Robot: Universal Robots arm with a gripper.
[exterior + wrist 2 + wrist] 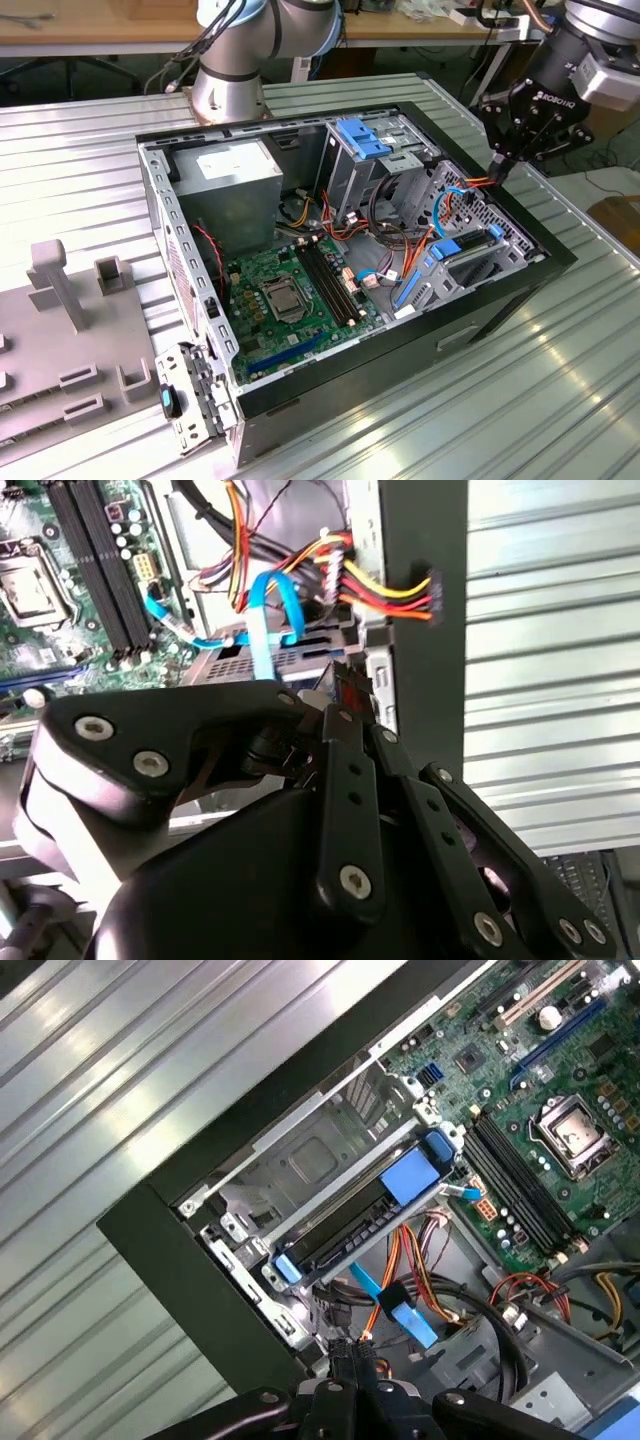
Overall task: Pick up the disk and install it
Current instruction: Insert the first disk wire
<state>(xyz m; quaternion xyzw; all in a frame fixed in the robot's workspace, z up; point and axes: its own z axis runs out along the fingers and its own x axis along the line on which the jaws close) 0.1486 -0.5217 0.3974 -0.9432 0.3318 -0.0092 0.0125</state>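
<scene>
Fingers point(345, 780) pressed together, holding nothing at the tips; that's how my black multi-link gripper point(497, 168) stands rn. I hang over the rim of the open black computer case point(400, 345), at the exterior view's right, above the drive-cage corner. The case lies on its side on the ribbed silver metal table point(500, 410).

The disk point(345, 1225), a flat dark hard drive w/ blue plastic side rails, isn't in my grip. It sits inside the grey metal drive cage point(320, 1145), seen edge-on, w/ a blue rail end showing at each side. In the first wrist view it's near my fingertips but apart from them, w/ orange wires running btwn it and me.

Near me: a light-blue flat cable point(258, 630), and a yellow-red-black wire bundle w/ black plug point(405, 585) draped at the case wall. The green motherboard point(290, 290) lies mid-case. The grey power-supply box w/ white sticker point(235, 180) is at the opposite end, well apart from me. A bare blue plastic bracket point(362, 138) sits on the upper bay.
</scene>
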